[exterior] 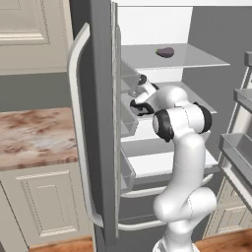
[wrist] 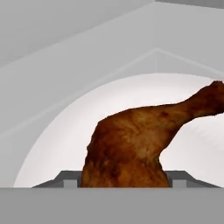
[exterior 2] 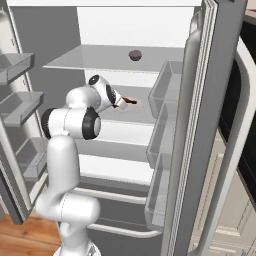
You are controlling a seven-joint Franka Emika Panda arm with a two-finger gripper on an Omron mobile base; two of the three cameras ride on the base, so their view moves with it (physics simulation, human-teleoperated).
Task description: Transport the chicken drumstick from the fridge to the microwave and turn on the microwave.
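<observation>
The fridge (exterior: 101,98) stands open, its white inside (exterior 2: 125,25) facing me. On its middle shelf a white plate (exterior 2: 141,106) carries the reddish-brown chicken drumstick (exterior 2: 131,101). My gripper (exterior 2: 120,105) reaches in over that plate. In the hand view the chicken drumstick (wrist: 131,144) fills the gap between the two dark fingertips (wrist: 65,180). Both tips sit against its thick end, and its thin end points up and right over the plate (wrist: 52,153). The gripper (wrist: 124,181) is shut on it. The microwave is out of view.
A dark purple item (exterior 2: 135,55) lies on the upper shelf (exterior: 197,61). Door bins (exterior 2: 167,125) line the open door close to the right of my hand. A second open door with bins (exterior 2: 17,105) stands at the left. A marble counter (exterior: 34,135) adjoins the fridge.
</observation>
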